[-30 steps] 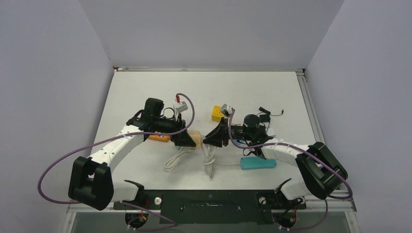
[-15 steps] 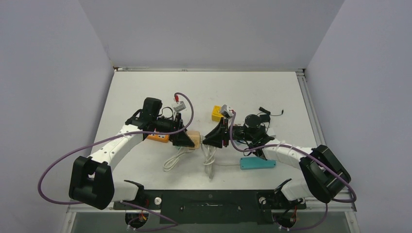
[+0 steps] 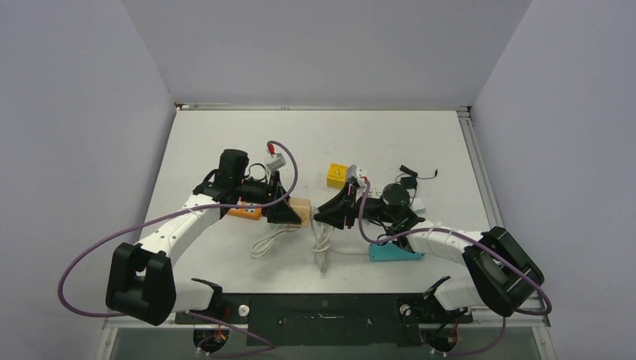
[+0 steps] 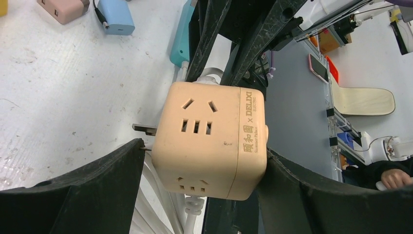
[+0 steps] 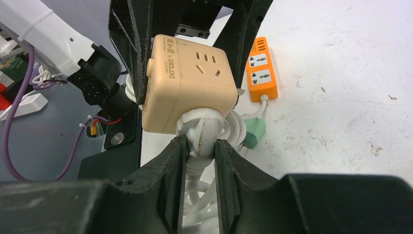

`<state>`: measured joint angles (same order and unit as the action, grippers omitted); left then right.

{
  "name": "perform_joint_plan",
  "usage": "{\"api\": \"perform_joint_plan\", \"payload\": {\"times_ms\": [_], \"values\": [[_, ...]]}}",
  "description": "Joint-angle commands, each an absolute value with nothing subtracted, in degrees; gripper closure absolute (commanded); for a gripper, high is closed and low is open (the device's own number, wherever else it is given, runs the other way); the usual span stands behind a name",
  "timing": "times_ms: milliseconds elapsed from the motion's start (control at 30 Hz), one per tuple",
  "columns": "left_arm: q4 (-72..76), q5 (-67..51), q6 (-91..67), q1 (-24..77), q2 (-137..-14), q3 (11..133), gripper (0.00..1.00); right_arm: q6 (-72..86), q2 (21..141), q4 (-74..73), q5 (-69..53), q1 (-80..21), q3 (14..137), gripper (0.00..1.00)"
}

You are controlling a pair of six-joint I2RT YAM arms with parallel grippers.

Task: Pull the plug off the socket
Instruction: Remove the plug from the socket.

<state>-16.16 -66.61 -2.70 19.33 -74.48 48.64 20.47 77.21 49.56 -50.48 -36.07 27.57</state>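
Sitting between the two sets of black fingers near the middle of the white bench (image 3: 390,142) is the socket (image 4: 212,139), a smooth matte peach-coloured plastic cube with rounded edges, slotted outlet holes on its faces and printed lettering down one side. The left gripper (image 4: 204,195) is holding this cube across its width, its broad black fingers (image 4: 92,190) pressing against opposite faces, so they are standing fairly wide around it. A bare metal prong is sticking out of the cube's side toward the bench in the left wrist view.

The plug (image 5: 202,129) is a glossy white moulded piece with a round collar, seated in the cube's face that is turned toward the right arm. The right gripper (image 5: 201,161) is pinching it tightly, its fingers (image 5: 170,170) nearly together on the plug's narrow neck just behind the collar. The plug is not yet out of the socket (the collar is lying flush against the cube).

The white cable (image 3: 324,244) is trailing in loose loops on the bench below the pair. An orange power strip (image 5: 260,70) with white outlet faces is lying flat just beside the left arm, and a teal rectangular strip (image 3: 390,253) is resting near the right arm.
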Motion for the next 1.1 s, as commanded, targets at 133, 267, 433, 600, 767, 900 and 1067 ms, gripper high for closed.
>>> {"api": "perform_joint_plan", "payload": {"times_ms": [133, 267, 433, 600, 767, 900, 1067], "values": [[-14.86, -71.16, -4.45, 19.34, -71.14, 51.00, 1.00, 19.11, 79.38, 50.43, -52.06, -35.74, 27.89, 0.95], [-20.48, -57.51, -0.64, 19.34, -73.30, 52.92, 1.00, 15.86, 77.76, 44.28, -51.60, -38.89, 30.11, 0.95], [-18.10, -49.00, -3.04, 19.34, -74.38, 52.38, 1.00, 14.55, 77.44, 41.80, -51.07, -42.50, 31.92, 0.95], [-17.69, -46.35, -2.92, 19.17, -73.02, 52.08, 1.00, 14.85, 77.04, 41.49, -51.91, -43.26, 32.26, 0.95], [-18.89, -53.59, -1.19, 19.16, -72.85, 52.79, 1.00, 12.19, 75.87, 37.64, -50.08, -43.08, 32.72, 0.94], [-19.41, -55.96, -0.81, 18.63, -71.28, 52.58, 1.00, 6.53, 72.03, 31.32, -36.68, -45.02, 31.97, 0.67], [-18.52, -60.24, -1.59, 18.28, -71.18, 52.55, 1.00, 3.58, 66.89, 31.23, -26.33, -46.19, 28.73, 0.34]]}}
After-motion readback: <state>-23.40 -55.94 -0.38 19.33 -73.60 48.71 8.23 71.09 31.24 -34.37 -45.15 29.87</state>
